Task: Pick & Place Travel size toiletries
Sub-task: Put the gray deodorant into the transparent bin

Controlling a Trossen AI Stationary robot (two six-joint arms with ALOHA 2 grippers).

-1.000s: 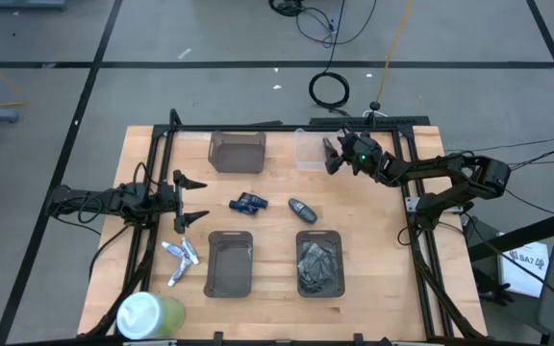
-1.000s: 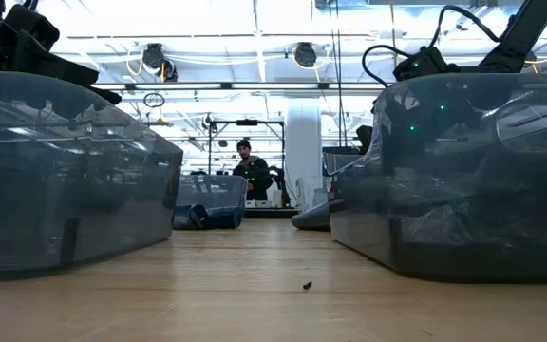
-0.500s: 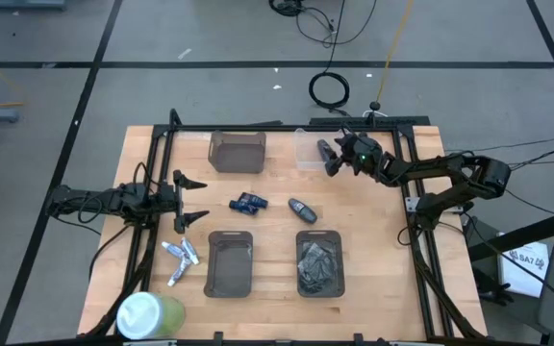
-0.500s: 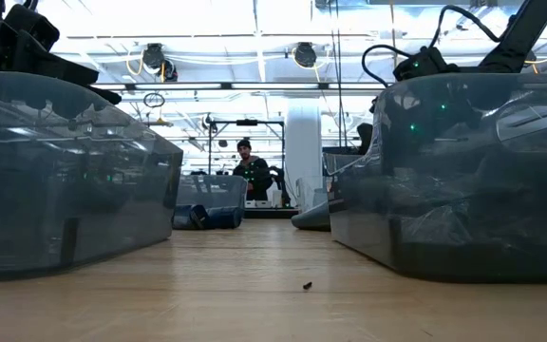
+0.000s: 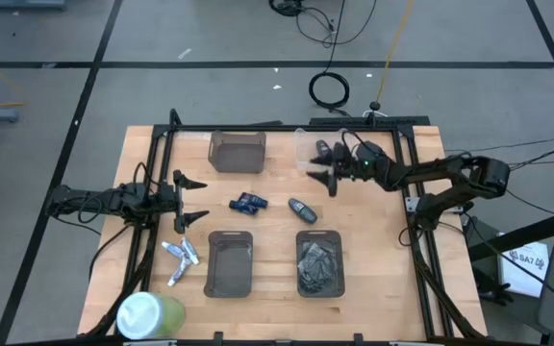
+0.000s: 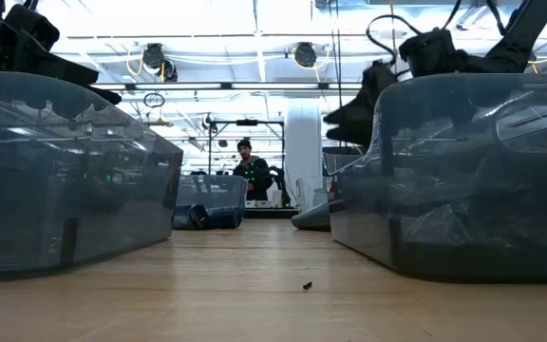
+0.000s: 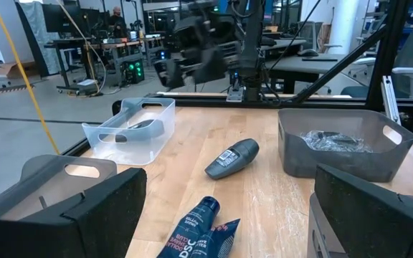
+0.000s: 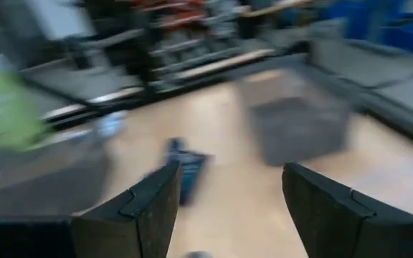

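The travel size toiletries (image 5: 181,258), small white-and-silver tubes, lie flat on the wood near the table's left near corner, left of an empty dark tray (image 5: 229,261). They show blurred in the right wrist view. My left gripper (image 5: 198,200) hovers open just beyond them toward the far edge, pointing toward the table's right. My right gripper (image 5: 325,163) is open over the far right part of the table, beside a clear tray (image 5: 308,152). It also shows open in its own blurred right wrist view (image 8: 231,193).
Dark blue tubes (image 5: 249,203) and a grey oval gadget (image 5: 302,208) lie mid-table. A dark tray (image 5: 237,151) stands at the far edge, and another (image 5: 319,261) holding crinkled wrap stands near. A green-and-white container (image 5: 147,315) sits at the left near corner. A person (image 6: 245,166) stands far behind.
My right gripper has swung from beside the clear tray toward the table's middle and turned. In the low view it now shows above the right-hand tray. The left arm and all objects have stayed still.
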